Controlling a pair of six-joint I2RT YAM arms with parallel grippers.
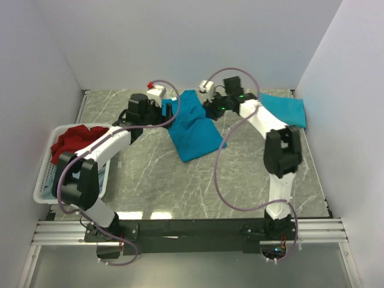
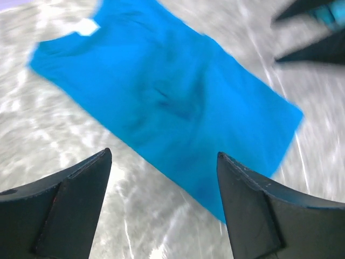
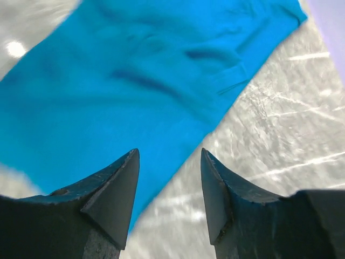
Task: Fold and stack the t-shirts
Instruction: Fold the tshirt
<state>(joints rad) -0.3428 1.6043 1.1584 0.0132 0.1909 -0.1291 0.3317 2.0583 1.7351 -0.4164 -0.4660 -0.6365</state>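
We see teal shirt (image 1: 193, 129) mid-table, lying as long strip; we judge it half-folded. Left gripper (image 2: 161, 156) and right gripper (image 3: 170, 154) hover over it, jaws apart, empty. Second teal shirt (image 1: 287, 108) lies folded at far right. Red shirts (image 1: 75, 139) wait in basket (image 1: 43, 183).

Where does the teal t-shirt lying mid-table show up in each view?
Top external: the teal t-shirt lies at centre, laid on a slant.
Left wrist: it fills the upper middle, white neck label at top left.
Right wrist: it fills the upper left.
Shared landmark: the grey marbled table beside it.
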